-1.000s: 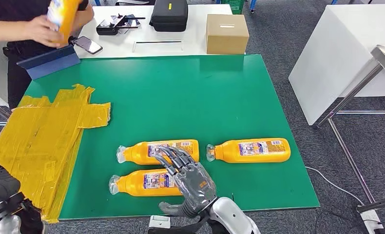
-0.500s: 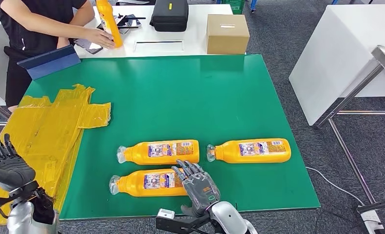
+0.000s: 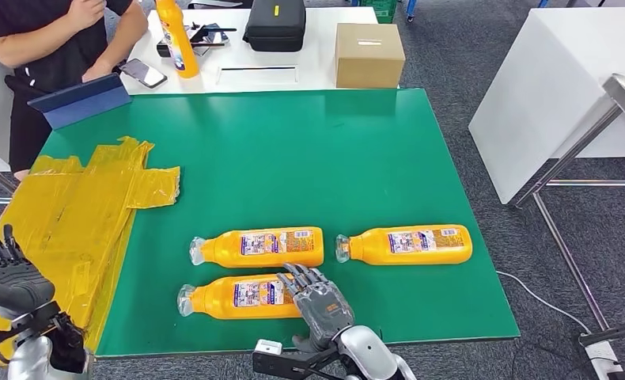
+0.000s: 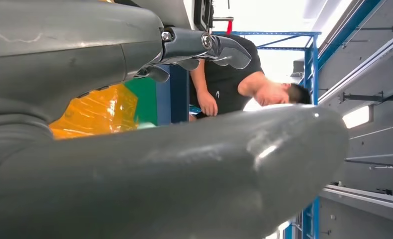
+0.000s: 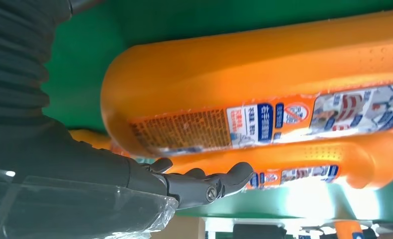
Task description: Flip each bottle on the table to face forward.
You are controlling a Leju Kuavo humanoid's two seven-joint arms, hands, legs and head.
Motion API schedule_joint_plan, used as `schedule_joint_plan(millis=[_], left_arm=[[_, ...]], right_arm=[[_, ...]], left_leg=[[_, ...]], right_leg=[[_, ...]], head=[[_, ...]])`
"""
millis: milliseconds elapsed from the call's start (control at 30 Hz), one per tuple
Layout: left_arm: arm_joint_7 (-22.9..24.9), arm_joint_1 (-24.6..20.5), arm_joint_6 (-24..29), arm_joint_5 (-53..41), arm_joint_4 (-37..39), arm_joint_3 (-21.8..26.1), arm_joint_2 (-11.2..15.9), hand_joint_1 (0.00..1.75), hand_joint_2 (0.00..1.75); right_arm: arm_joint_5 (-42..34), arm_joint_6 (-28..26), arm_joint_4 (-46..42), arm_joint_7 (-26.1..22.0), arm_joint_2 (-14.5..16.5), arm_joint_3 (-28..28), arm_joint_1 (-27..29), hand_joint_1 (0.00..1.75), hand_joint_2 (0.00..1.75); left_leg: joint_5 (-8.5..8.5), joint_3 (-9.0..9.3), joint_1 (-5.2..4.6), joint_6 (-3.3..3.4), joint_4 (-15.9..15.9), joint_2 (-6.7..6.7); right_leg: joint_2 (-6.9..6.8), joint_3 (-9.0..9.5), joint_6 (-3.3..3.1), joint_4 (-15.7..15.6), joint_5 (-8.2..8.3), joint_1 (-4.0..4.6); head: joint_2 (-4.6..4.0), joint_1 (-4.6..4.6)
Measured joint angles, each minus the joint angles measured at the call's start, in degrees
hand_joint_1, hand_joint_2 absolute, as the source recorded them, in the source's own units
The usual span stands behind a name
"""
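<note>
Three orange bottles lie on their sides on the green mat (image 3: 293,158), caps to the left: a near one (image 3: 234,297), a middle one (image 3: 262,246) and a right one (image 3: 408,244). Their labels face up. My right hand (image 3: 319,305) hovers at the base end of the near bottle, fingers spread over it and gripping nothing. The right wrist view has that bottle (image 5: 264,69) close above my extended fingers (image 5: 204,181), with the middle bottle (image 5: 309,159) behind. My left hand (image 3: 5,273) is raised at the mat's left edge, fingers apart and empty. A fourth bottle (image 3: 175,36) stands upright on the white table.
A yellow taped patch (image 3: 72,214) covers the mat's left side. On the white table behind are a cardboard box (image 3: 368,54), a black case (image 3: 274,24), a phone (image 3: 143,73) and a blue folder (image 3: 80,99). A person (image 3: 48,32) stands at the back left. Another white table (image 3: 547,95) stands to the right.
My right hand came down over the near bottle's base. My left hand stayed raised. The person stood a bottle on the white table and let go.
</note>
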Motion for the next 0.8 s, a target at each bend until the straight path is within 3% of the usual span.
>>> schedule_joint_plan(millis=[533,567,667,700,800], left_arm=[[0.00,4.72,-0.37,2.04,-4.76,1.19,-0.02,0.00,0.00],[0.00,4.98,-0.44,2.18,-5.02,1.34,-0.04,0.00,0.00],[0.00,5.90,-0.61,2.54,-5.86,1.80,-0.19,0.00,0.00],[0.00,6.27,-0.71,2.65,-6.19,1.92,-0.28,0.00,0.00],[-0.02,7.41,-1.03,3.13,-7.20,2.46,-0.69,0.00,0.00]], right_arm=[[-0.39,-0.62,5.12,-0.16,-0.02,0.56,-3.11,0.00,1.75],[-0.37,-0.77,5.52,-0.08,-0.02,0.63,-3.36,0.09,1.75],[-0.48,-1.23,7.13,0.02,-0.07,1.06,-4.24,1.29,1.75],[-0.54,-1.39,7.78,-0.07,-0.08,1.25,-4.58,1.61,1.75],[-0.78,-1.85,9.76,-0.74,-0.08,1.89,-5.74,1.64,1.75]], left_leg=[[0.00,0.01,0.01,0.00,-0.01,0.00],[0.00,0.01,0.01,0.00,-0.01,0.00],[0.00,0.02,0.00,0.00,-0.01,0.01],[-0.01,0.03,0.00,0.00,-0.01,0.01],[-0.01,0.09,0.00,0.00,-0.01,0.03]], right_leg=[[0.00,0.01,0.00,0.00,0.00,0.00],[0.00,0.01,0.00,0.00,0.00,0.00],[0.00,0.02,0.00,0.00,0.00,0.00],[0.00,0.03,0.00,0.00,0.00,0.00],[0.01,0.05,0.00,-0.01,0.00,0.00]], head=[[0.00,0.01],[0.00,0.01],[0.00,0.01],[0.00,0.01],[0.00,0.01]])
